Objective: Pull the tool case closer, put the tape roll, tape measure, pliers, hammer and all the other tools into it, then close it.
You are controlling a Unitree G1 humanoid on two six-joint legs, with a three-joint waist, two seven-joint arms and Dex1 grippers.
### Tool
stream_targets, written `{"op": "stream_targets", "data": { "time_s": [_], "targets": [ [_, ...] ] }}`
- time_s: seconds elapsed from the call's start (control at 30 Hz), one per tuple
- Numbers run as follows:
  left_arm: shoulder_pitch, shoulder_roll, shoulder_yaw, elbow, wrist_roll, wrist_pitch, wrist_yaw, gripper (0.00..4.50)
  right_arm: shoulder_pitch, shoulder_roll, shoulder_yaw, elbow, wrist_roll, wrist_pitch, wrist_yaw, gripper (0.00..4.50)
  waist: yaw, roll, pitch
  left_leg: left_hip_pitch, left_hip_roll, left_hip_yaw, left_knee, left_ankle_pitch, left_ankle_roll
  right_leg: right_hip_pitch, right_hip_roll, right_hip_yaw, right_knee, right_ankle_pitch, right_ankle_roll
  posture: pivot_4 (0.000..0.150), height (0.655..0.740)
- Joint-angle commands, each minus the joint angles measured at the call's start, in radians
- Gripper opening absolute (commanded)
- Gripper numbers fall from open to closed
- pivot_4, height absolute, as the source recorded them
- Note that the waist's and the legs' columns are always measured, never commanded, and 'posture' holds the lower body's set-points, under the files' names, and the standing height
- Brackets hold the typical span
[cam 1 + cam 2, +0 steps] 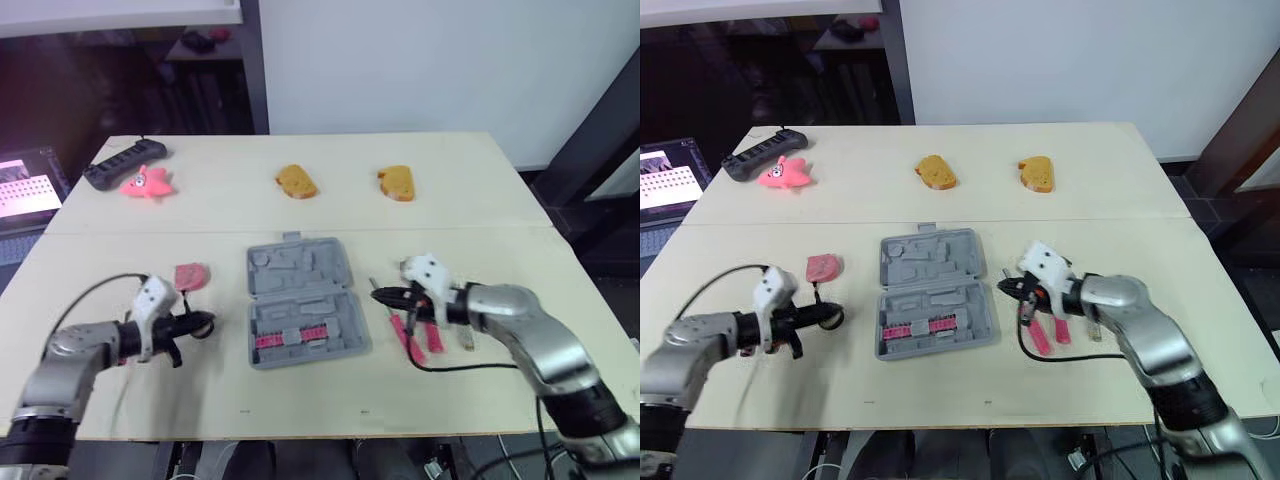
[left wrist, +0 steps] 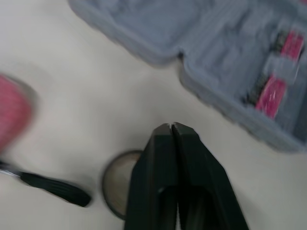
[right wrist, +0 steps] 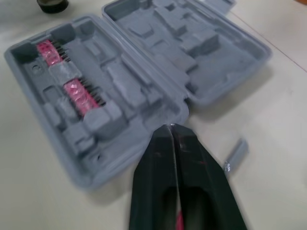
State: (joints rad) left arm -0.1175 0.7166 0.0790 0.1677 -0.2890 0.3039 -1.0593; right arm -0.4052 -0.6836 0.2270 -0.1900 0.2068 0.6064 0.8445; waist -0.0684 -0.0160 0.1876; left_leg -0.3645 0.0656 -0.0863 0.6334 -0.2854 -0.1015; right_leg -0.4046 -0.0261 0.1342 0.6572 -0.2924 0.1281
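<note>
The grey tool case (image 1: 300,300) lies open at the table's middle, with pink bits (image 3: 79,93) in its near half. My left gripper (image 1: 203,323) is shut just left of the case, over the tape roll (image 2: 117,184), whose rim shows beside its fingers (image 2: 158,182). The pink tape measure (image 1: 190,277) lies behind it, and a thin black-handled tool (image 2: 57,188) is close by. At the case's right edge, my right gripper (image 1: 383,295) is shut above the pink-handled tools (image 1: 408,338). A small grey metal piece (image 3: 236,152) rests on the table there.
Another small tool (image 1: 466,336) lies right of the pink-handled tools. Two orange-brown objects (image 1: 296,181) (image 1: 396,183), a pink star toy (image 1: 147,183) and a black controller (image 1: 122,164) sit at the table's back. A laptop (image 1: 25,190) stands off the left edge.
</note>
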Motion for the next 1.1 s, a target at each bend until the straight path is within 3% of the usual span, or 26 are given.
{"op": "stream_targets", "data": {
  "time_s": [0.03,0.23,0.7,1.1],
  "targets": [
    [-0.036,-0.002,-0.039,0.024,0.052,-0.054,0.014,0.00,-0.070,0.013,0.074,0.073,-0.080,0.005,-0.001,0.05,0.004,0.000,0.000,0.000,0.000,0.000,0.000,0.000,0.000,0.000,0.000,0.000,0.000,0.000,0.000,0.150,0.7400],
    [-0.130,-0.045,-0.112,0.082,0.109,-0.072,0.043,0.00,-0.128,0.049,0.178,0.179,-0.186,-0.018,-0.006,0.05,0.004,0.000,0.000,-0.002,0.000,-0.001,0.000,0.000,0.000,-0.002,0.000,-0.001,0.001,0.000,0.000,0.150,0.7400],
    [-0.240,-0.118,-0.239,0.227,0.245,-0.165,0.073,0.00,-0.242,0.193,0.213,0.441,-0.299,-0.120,-0.035,0.05,0.004,0.002,-0.001,-0.005,-0.001,-0.002,0.007,0.000,0.000,-0.003,-0.001,-0.002,0.006,0.000,0.000,0.150,0.7400],
    [-0.220,-0.154,-0.285,0.214,0.269,-0.191,0.012,0.00,-0.174,0.216,0.289,0.263,-0.336,-0.037,0.069,0.05,0.002,0.007,-0.004,-0.005,-0.001,-0.004,0.011,-0.001,0.002,0.000,-0.001,-0.004,0.007,0.000,0.000,0.150,0.7400]
  ]
}}
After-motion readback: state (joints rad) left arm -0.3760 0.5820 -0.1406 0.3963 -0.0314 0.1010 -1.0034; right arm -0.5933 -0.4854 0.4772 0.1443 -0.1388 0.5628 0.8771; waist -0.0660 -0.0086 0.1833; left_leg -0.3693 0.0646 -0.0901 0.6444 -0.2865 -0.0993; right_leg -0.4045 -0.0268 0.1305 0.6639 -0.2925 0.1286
